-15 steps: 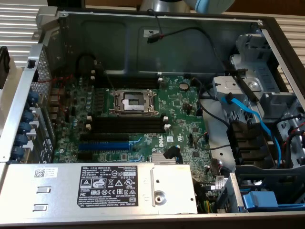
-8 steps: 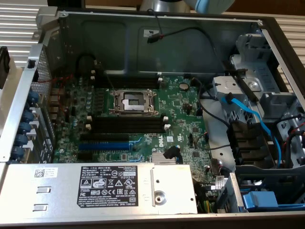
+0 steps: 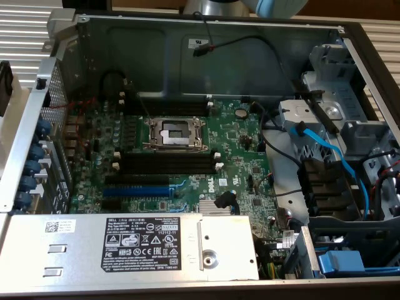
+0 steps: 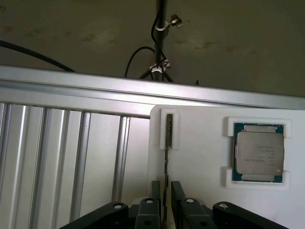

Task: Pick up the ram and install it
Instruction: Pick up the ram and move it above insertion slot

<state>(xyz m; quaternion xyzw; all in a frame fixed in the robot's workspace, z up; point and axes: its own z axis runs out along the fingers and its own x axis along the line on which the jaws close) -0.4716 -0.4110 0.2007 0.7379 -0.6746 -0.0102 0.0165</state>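
Your gripper (image 4: 165, 200) straddles the ram (image 4: 167, 157), which stands on edge in its white holder (image 4: 200, 143) near the holder's rail-side edge; whether the fingers already pinch it, you cannot tell. An off-centre grip could tilt the stick or jam it in its bracket beside the processor (image 4: 258, 152).

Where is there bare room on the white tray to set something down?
The tray is bare between the ram and the CPU, and between the CPU and the gripper. It is crowded along the ram, which the open gripper straddles. Beside the tray are ribbed slats.
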